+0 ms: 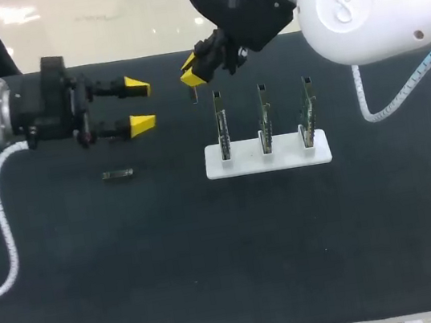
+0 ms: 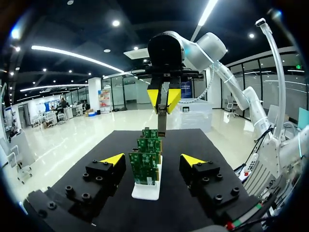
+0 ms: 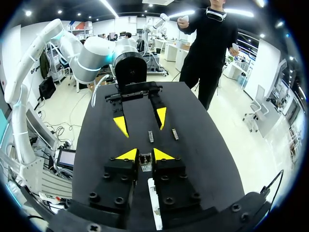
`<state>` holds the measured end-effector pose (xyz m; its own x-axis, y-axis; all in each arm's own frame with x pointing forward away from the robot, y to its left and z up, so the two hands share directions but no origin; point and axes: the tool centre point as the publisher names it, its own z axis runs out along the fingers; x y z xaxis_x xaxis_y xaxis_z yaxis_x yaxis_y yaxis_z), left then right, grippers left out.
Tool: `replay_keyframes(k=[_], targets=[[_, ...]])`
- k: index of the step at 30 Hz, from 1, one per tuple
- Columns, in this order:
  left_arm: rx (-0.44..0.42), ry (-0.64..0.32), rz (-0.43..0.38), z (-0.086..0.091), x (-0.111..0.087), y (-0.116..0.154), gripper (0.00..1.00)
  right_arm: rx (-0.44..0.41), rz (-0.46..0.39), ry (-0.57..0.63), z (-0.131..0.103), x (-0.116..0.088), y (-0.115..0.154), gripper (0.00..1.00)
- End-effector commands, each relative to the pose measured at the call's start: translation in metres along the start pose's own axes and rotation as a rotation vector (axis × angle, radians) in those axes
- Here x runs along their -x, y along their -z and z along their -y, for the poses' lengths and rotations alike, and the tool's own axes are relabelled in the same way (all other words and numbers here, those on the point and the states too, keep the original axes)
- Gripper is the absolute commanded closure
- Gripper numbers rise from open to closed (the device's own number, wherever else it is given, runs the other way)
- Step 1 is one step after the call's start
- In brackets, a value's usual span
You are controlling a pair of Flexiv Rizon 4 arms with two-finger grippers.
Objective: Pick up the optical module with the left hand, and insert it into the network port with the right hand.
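Got the right gripper (image 3: 145, 154) pinched on an optical module (image 3: 145, 160), up near the boards (image 1: 263, 118) in the white stand (image 1: 217, 169). Got the left gripper (image 1: 140, 104) spread wide, gripping nothing. Can only make out one spare module (image 1: 118, 174) on the mat (image 1: 213, 251) from the head view; can spot a second one (image 3: 175, 134) from the right wrist view.

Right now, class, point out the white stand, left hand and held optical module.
white stand (image 1: 288, 160): head view, bare base edge.
left hand (image 1: 141, 105): head view, midway between fingertips.
optical module (image 2: 161, 123): left wrist view, hanging body.
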<state>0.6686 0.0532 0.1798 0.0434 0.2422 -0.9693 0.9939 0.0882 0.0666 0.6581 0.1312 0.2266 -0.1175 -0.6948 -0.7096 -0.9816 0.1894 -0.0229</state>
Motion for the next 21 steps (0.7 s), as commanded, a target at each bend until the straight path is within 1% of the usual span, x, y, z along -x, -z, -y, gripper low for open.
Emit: replay_keyframes(k=[1, 3, 7, 10, 12, 16, 21], targets=[[-0.029, -0.005, -0.022, -0.005, -0.006, 0.024, 0.0, -0.001, 0.0, 0.0, 0.0, 0.0, 0.0, 1.0], [-0.034, -0.005, -0.036, -0.008, -0.01, 0.032, 0.0, -0.001, 0.0, 0.0, 0.0, 0.0, 0.0, 1.0], [-0.063, -0.004, -0.037, -0.012, -0.012, 0.051, 0.0, -0.001, 0.0, 0.0, 0.0, 0.0, 0.0, 1.0], [-0.06, -0.009, -0.051, -0.014, -0.013, 0.061, 0.0, -0.001, 0.0, 0.0, 0.0, 0.0, 0.0, 1.0], [-0.048, -0.008, -0.054, -0.015, -0.013, 0.065, 0.0, -0.001, 0.0, 0.0, 0.0, 0.0, 0.0, 1.0], [-0.045, -0.001, -0.109, -0.018, -0.012, 0.072, 0.0, -0.001, 0.0, 0.0, 0.0, 0.0, 0.0, 1.0], [-0.045, -0.001, -0.109, -0.018, -0.012, 0.072, 0.0, -0.001, 0.0, 0.0, 0.0, 0.0, 0.0, 1.0]])
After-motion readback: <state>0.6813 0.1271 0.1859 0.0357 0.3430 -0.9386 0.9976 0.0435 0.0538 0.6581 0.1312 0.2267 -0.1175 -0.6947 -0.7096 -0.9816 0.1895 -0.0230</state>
